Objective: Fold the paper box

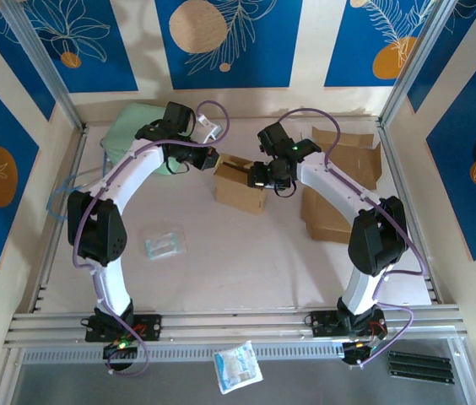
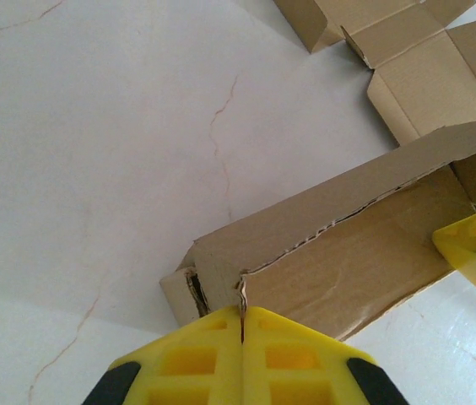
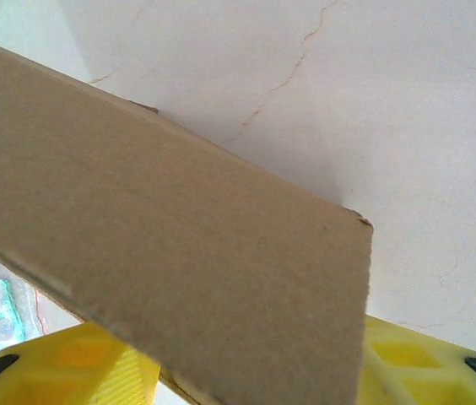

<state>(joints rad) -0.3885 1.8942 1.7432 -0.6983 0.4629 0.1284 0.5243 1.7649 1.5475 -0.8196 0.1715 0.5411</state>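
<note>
The paper box (image 1: 240, 190) lies mid-frame between the arms. The right end effector (image 3: 238, 337) is clamped on its right wall, and the left end effector (image 2: 242, 329) is pressed shut at its left end.

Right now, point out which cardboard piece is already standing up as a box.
The box in the middle: it stands with raised walls, while the other cardboard pieces lie flat along the right side.

The near half of the desk (image 1: 246, 270) lies open between the arms, broken by one plastic packet (image 1: 164, 242) left of centre. Mid-desk the box (image 1: 240, 187) blocks passage, with the left end effector (image 2: 242, 329) and right end effector (image 1: 265, 178) crowding its two ends. Flat cardboard (image 1: 332, 215) covers the right side, and a green cloth (image 1: 132, 131) fills the far-left corner.
</note>
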